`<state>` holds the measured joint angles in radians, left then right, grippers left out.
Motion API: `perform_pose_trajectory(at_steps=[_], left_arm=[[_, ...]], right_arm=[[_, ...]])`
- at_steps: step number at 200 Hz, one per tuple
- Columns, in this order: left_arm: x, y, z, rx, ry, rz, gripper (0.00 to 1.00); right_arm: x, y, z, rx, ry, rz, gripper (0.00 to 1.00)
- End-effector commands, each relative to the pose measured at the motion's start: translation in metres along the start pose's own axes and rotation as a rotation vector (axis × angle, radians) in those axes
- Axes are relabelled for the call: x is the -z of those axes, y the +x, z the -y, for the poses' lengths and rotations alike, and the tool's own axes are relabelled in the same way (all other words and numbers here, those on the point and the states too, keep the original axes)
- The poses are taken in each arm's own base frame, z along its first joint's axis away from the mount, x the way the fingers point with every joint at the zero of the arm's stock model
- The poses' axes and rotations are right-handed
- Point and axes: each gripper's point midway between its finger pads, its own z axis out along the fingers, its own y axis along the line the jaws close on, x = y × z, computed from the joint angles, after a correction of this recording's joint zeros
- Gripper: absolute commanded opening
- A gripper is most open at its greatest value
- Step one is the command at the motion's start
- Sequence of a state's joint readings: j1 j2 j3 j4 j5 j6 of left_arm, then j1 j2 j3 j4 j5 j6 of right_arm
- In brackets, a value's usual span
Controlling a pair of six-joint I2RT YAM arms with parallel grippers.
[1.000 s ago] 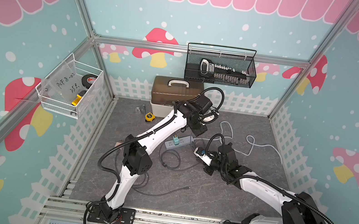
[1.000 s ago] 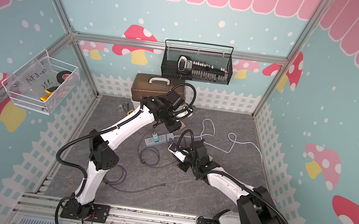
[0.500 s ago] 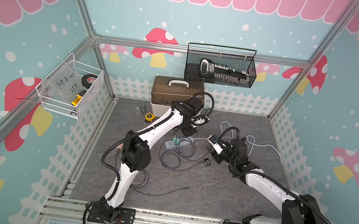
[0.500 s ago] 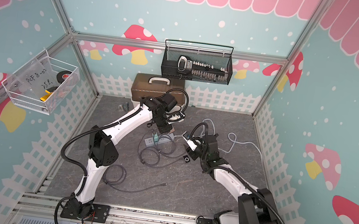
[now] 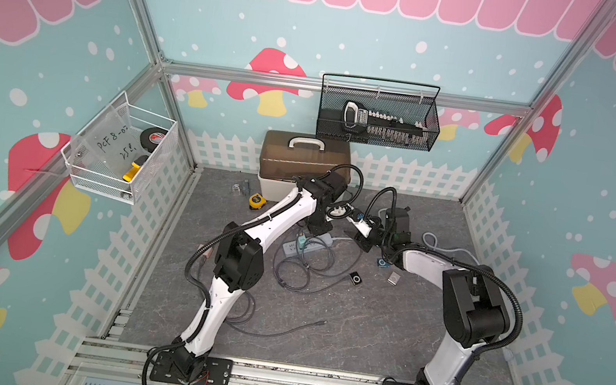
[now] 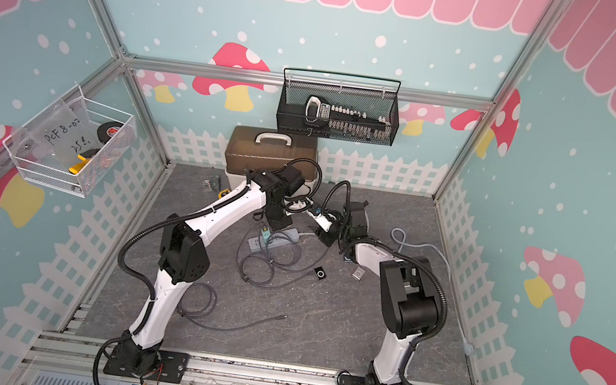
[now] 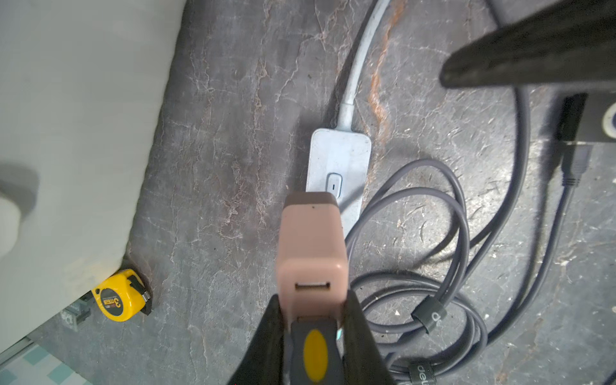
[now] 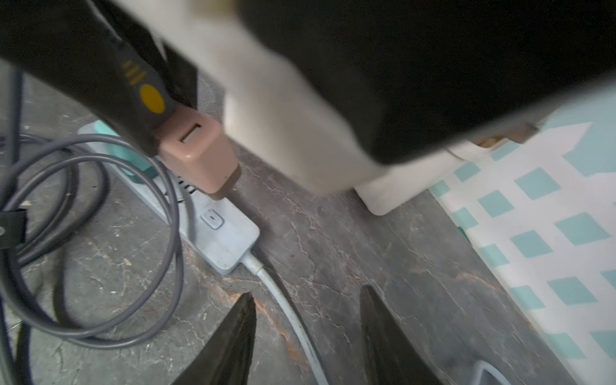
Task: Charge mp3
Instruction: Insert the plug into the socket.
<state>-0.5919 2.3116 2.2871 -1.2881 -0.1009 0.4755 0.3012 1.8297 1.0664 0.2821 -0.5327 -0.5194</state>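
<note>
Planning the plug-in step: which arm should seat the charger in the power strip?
Left. The left fingers clamp the charger right at the power strip; the right fingers are open, empty, near its cord.

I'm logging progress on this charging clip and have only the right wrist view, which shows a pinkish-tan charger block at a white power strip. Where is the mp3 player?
Observer: In a top view, the small black square mp3 player lies flat on the grey marbled floor, and no gripper is touching it.
Operator: Is anything similar lying near it?
Observer: Yes, a small silver square device lies on the floor close beside it.
Operator: How is the charger held?
Observer: The left wrist view shows the left gripper shut on the pinkish-tan charger block, with a finger on each side of its USB end.
</note>
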Motion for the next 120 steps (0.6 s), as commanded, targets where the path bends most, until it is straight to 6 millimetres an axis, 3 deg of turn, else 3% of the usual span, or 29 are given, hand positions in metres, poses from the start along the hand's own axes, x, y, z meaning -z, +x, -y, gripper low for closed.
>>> perform_pose_trajectory(at_steps=[1, 45, 82, 120], left_arm=[[0.006, -0.002, 0.009, -0.038, 0.004, 0.009, 0.00], [0.003, 0.001, 0.006, -0.044, 0.010, 0.004, 0.00], [-0.003, 0.012, 0.007, -0.082, 0.022, -0.026, 0.00], [-0.006, 0.022, 0.007, -0.108, 0.034, -0.049, 0.00]], right_arm=[[0.000, -0.014, -0.035, 0.080, -0.158, 0.065, 0.46], [0.016, 0.006, -0.094, 0.260, -0.251, -0.050, 0.39], [0.017, 0.030, -0.123, 0.381, -0.322, -0.159, 0.36], [0.011, 0.024, -0.152, 0.471, -0.431, -0.148, 0.38]])
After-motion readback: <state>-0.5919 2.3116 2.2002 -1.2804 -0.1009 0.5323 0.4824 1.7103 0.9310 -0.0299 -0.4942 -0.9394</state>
